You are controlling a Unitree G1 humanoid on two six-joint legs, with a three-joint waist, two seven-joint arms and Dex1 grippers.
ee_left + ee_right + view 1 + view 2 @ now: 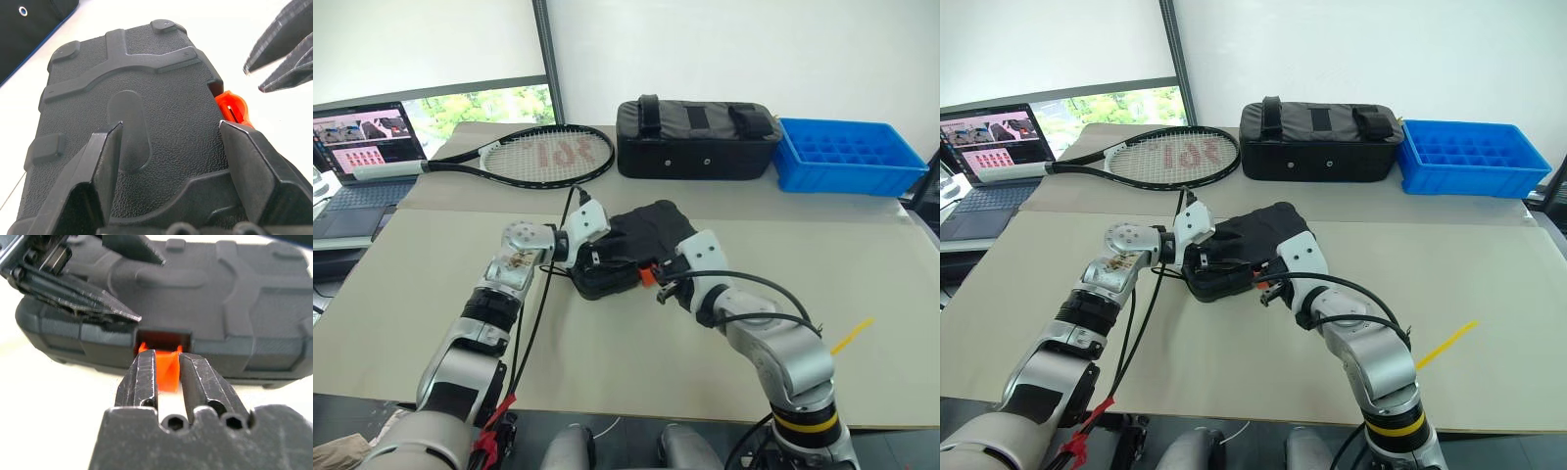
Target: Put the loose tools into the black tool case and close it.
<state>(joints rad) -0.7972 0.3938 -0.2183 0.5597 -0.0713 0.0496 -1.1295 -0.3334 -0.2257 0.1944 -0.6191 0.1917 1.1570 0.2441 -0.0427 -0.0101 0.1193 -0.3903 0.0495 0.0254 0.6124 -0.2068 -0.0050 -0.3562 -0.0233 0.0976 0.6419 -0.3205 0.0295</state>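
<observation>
The tool case (146, 98) looks like hard black plastic, matt with a fine pebbled grain; its latch (164, 364) is smooth, glossy orange plastic; the bag (695, 137) seems matt black cloth; the crate (847, 155) is smooth blue plastic.

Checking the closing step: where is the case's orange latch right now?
The orange latch sits on the closed black tool case's front edge, mid-table, between the right gripper's fingertips; the left gripper straddles the lid.

Right gripper (166, 363) is pinching the little orange latch (165, 368) on the front edge of the closed black case (234, 318). At about ten o'clock from the latch, the left gripper's fingers (83, 296) are pressing on the lid.
</observation>
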